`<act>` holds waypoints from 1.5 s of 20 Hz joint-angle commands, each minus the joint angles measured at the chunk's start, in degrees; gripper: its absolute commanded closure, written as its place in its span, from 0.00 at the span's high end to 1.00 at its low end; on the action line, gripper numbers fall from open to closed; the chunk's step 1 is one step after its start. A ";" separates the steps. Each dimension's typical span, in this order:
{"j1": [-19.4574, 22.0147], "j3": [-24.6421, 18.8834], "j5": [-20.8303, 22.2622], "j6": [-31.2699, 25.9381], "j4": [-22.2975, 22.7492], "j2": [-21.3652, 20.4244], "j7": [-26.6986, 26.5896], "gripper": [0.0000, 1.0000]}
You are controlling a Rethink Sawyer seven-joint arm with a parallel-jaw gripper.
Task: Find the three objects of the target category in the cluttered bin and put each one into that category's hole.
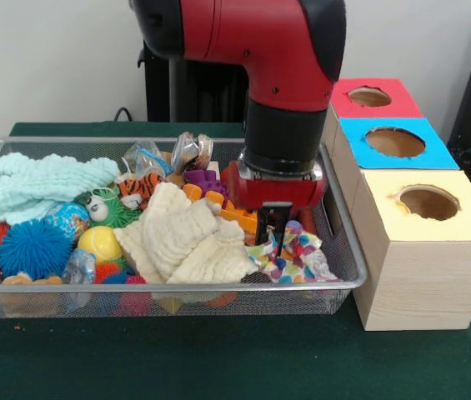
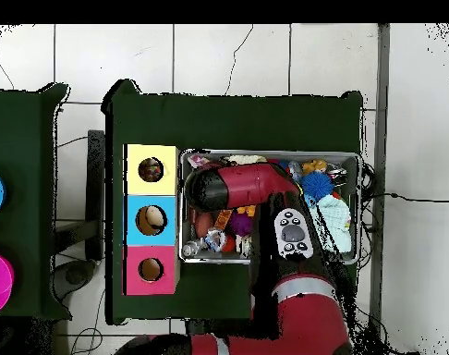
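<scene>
Scrap (image 1: 292, 252) of many-coloured cloth lies in the bin (image 1: 348, 286), at its front edge near the right corner as the front view shows it; which category is wanted cannot be told from the scene, but this cloth is what sits at the gripper (image 1: 272, 237); the black fingers come straight down onto its left part, touching or all but touching it, and its bulk spreads rightward from them toward the bin's right wall; whether the jaws are parted, pinched empty, or pinched on a fold cannot be told, since the cloth hides the tips; my reading is that a lift from here takes the scrap by its left end, the rest hanging to the right; just left lies a cream towel (image 1: 187, 236), close enough to be caught along with it; beyond the bin's right wall stand the boxes, yellow box (image 1: 429, 247) nearest, then blue box (image 1: 395, 142), then red box (image 1: 372, 97) farthest, each with a round hole on top.
</scene>
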State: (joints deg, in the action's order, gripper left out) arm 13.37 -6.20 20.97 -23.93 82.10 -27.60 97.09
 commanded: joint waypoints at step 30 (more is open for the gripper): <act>-2.29 -3.77 -9.43 -24.81 5.65 -16.03 1.55 0.00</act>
State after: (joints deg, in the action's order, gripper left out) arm 12.35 -6.16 12.85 -40.85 82.72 -44.27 97.09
